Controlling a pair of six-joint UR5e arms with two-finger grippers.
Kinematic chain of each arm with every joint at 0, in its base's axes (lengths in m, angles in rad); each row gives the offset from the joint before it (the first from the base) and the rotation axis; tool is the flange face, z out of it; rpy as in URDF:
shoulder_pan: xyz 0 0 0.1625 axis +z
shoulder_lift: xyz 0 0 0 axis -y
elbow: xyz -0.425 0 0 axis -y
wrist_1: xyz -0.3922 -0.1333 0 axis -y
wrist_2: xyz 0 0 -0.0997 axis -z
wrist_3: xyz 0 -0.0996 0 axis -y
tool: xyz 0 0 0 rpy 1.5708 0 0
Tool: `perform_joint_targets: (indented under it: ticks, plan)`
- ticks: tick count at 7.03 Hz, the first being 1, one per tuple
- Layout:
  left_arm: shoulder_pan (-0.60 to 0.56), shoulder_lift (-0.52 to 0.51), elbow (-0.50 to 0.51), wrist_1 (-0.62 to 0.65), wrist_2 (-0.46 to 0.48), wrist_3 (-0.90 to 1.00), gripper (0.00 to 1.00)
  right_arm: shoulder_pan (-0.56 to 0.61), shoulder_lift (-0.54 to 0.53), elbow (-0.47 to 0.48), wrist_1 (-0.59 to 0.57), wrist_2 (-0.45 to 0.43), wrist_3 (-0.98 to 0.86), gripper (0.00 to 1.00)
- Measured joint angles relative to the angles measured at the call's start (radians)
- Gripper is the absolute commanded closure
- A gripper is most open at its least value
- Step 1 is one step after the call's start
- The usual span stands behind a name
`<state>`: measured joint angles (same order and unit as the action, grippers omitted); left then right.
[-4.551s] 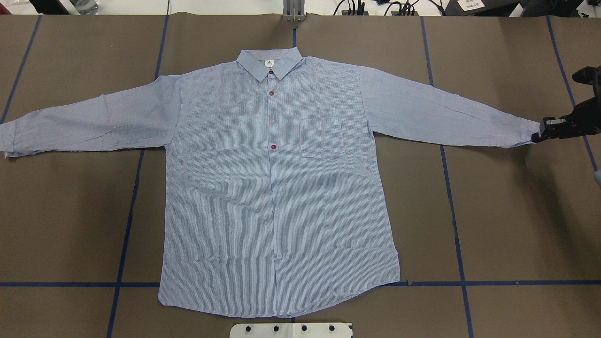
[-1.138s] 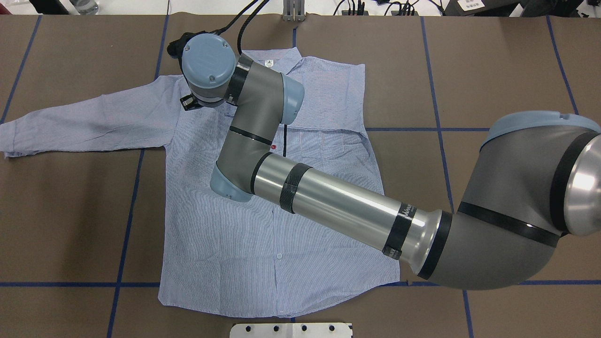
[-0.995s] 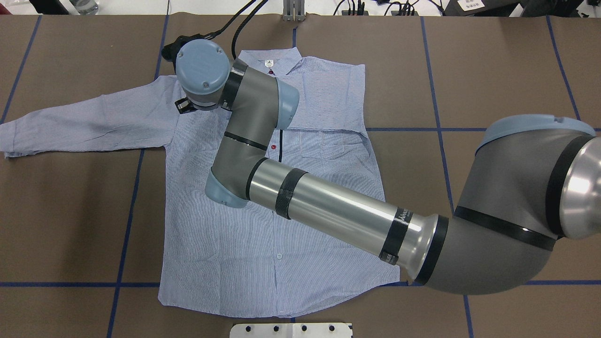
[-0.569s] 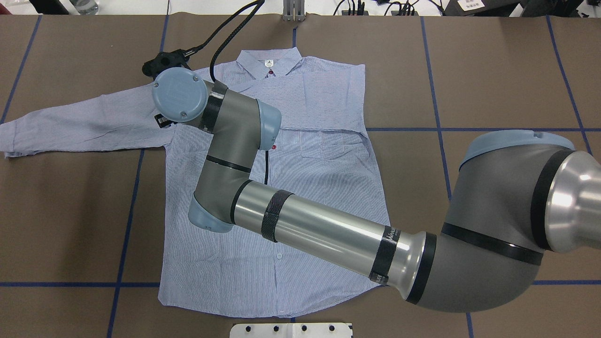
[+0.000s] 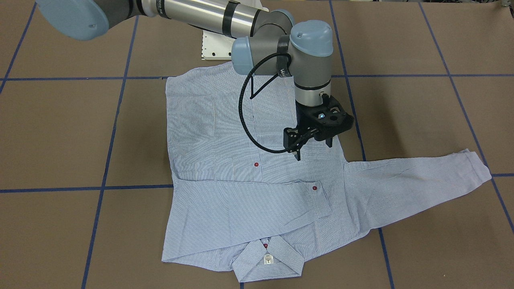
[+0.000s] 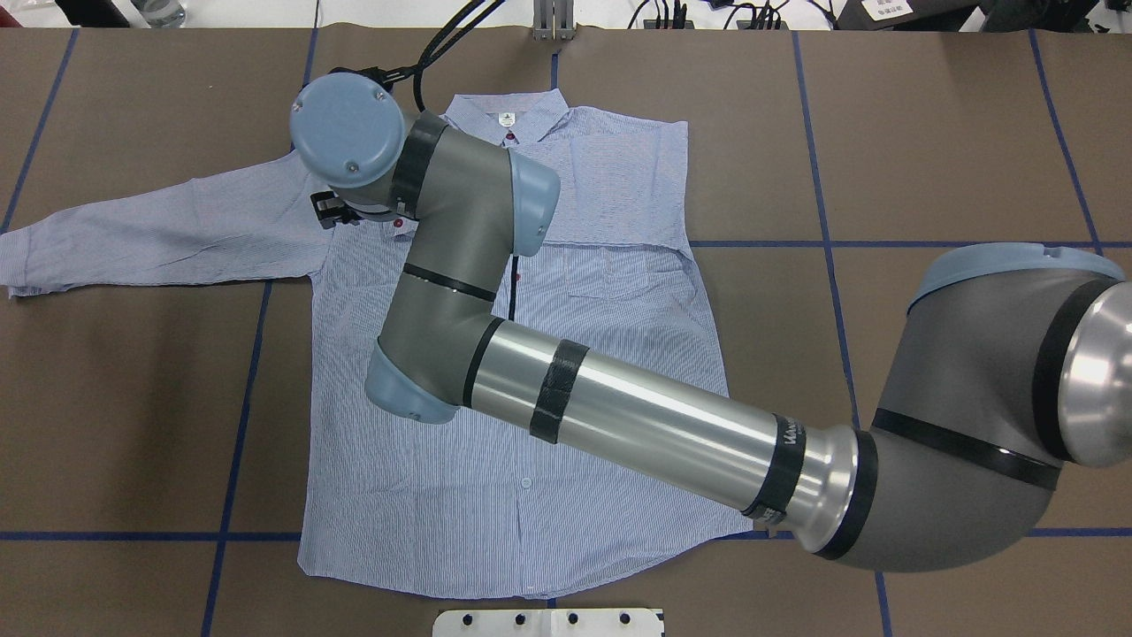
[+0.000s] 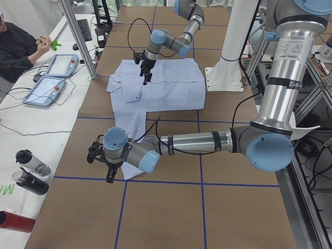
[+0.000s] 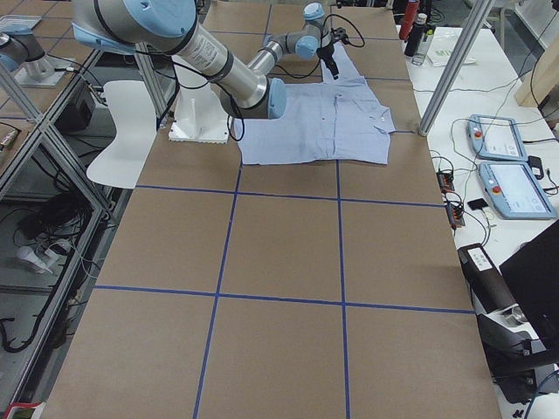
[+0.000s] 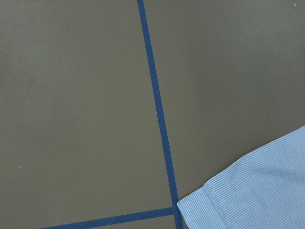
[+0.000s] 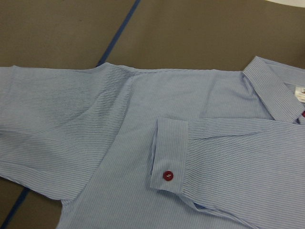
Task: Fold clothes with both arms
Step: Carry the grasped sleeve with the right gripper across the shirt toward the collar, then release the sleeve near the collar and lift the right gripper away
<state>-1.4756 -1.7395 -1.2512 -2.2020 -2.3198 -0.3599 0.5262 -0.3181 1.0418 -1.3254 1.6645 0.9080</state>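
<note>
Looking down on the shirt (image 6: 442, 495): flat and front-up on the brown table (image 6: 955, 133), collar (image 6: 539, 115) at 12 o'clock in the overhead view. Shows the right sleeve (image 5: 241, 204) folded across the chest toward 9 o'clock, cuff (image 10: 167, 162) and red button (image 10: 167, 176) facing up. Has the left sleeve (image 6: 159, 230) stretched out to 9 o'clock. Finds the right gripper (image 5: 313, 151) well above the shirt near that cuff, fingers spread and empty. Places the left gripper (image 7: 101, 167) by the left sleeve's far end; cannot tell whether spread or closed.
</note>
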Motion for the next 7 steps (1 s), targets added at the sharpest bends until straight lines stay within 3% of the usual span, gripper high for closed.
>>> perform_joint_targets:
  ticks: [2,4,5,7]
  plan:
    - [0.087,0.053,0.002,-0.177,0.063,-0.253,0.01,0.112,-0.125,0.237,-0.283,0.200,-0.013,0.01]
    - [0.167,0.104,0.003,-0.310,0.134,-0.416,0.03,0.231,-0.357,0.525,-0.434,0.321,-0.085,0.00]
    - [0.191,0.119,0.004,-0.338,0.165,-0.461,0.07,0.292,-0.444,0.613,-0.477,0.362,-0.124,0.00]
    - [0.235,0.128,0.013,-0.370,0.223,-0.530,0.15,0.386,-0.520,0.675,-0.545,0.401,-0.179,0.00]
